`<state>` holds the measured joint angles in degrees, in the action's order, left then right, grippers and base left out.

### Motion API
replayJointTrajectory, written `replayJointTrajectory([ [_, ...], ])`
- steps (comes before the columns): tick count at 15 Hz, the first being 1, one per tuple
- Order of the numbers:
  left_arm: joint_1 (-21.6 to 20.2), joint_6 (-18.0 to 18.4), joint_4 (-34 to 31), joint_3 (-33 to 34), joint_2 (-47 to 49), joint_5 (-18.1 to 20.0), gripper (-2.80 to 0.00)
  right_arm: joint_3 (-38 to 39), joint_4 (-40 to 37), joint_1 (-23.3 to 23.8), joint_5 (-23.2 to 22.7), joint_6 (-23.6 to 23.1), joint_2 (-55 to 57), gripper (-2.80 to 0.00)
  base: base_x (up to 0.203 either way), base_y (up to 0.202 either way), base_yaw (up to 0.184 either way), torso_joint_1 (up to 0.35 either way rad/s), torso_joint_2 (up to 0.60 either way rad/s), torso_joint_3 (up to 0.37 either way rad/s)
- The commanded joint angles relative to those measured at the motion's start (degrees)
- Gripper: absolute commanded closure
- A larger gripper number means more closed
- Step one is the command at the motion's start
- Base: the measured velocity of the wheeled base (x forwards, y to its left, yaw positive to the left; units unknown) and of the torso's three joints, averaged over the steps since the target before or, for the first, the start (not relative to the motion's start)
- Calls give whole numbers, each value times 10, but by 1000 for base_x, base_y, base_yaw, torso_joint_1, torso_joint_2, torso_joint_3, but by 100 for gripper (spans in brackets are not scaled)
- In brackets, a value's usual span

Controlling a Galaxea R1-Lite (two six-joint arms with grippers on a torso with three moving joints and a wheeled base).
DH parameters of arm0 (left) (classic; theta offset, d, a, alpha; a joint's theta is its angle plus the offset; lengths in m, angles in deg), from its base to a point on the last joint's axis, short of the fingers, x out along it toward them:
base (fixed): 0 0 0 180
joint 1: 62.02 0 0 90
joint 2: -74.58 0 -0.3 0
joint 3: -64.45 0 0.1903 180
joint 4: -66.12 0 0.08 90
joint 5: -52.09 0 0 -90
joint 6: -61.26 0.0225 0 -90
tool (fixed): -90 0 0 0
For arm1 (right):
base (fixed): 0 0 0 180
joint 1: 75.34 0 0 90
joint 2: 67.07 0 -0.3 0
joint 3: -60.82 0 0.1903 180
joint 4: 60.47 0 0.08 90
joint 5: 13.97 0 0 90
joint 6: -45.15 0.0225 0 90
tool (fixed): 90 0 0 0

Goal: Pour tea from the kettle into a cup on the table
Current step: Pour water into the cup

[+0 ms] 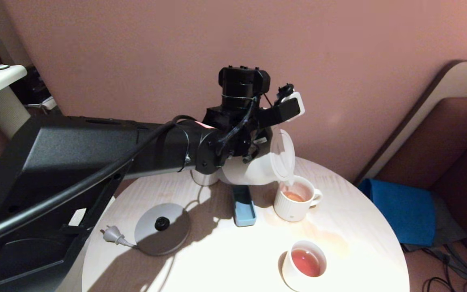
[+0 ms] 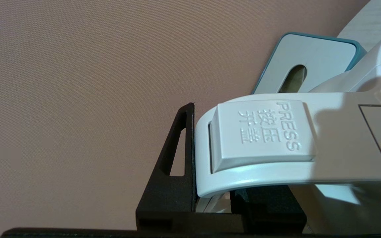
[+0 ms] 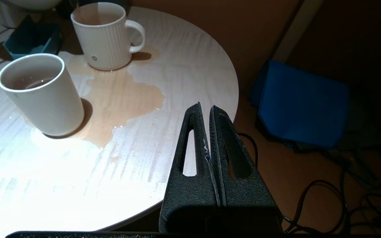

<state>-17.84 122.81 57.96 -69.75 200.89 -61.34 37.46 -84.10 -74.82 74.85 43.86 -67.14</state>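
The white kettle (image 1: 249, 172) hangs tilted above the table (image 1: 359, 227), its round lid (image 1: 282, 154) swung open and its spout over the ribbed cup (image 1: 296, 205). Reddish-brown tea (image 1: 294, 197) lies in that cup. My left gripper (image 1: 255, 152) is shut on the kettle's loop handle (image 2: 276, 172), just behind the PRESS button; one black finger (image 2: 177, 158) lies against the handle's end. The cup (image 3: 106, 36) stands in a puddle of spilled tea (image 3: 121, 96). My right gripper (image 3: 205, 110) is parked shut and empty beyond the table's near right edge.
A plain white cup (image 1: 304, 263) holding tea stands near the front edge. The kettle's round base (image 1: 162, 229) with its plug (image 1: 112, 234) lies at the left, a small blue tray (image 1: 243, 207) mid-table, a white tumbler (image 1: 204, 177) behind my arm. A blue cushion (image 1: 403, 211) and cables (image 3: 326, 198) lie on the floor.
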Motion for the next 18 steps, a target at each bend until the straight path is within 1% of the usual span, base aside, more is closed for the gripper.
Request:
replayJointTrajectory([
  [1,0,3,13,0,6,-2,0,0,0,0,0,0,1,0,0,0,0,0,0,0],
  [18,9,2,16,0,6,-2,0,0,0,0,0,0,1,0,0,0,0,0,0,0],
])
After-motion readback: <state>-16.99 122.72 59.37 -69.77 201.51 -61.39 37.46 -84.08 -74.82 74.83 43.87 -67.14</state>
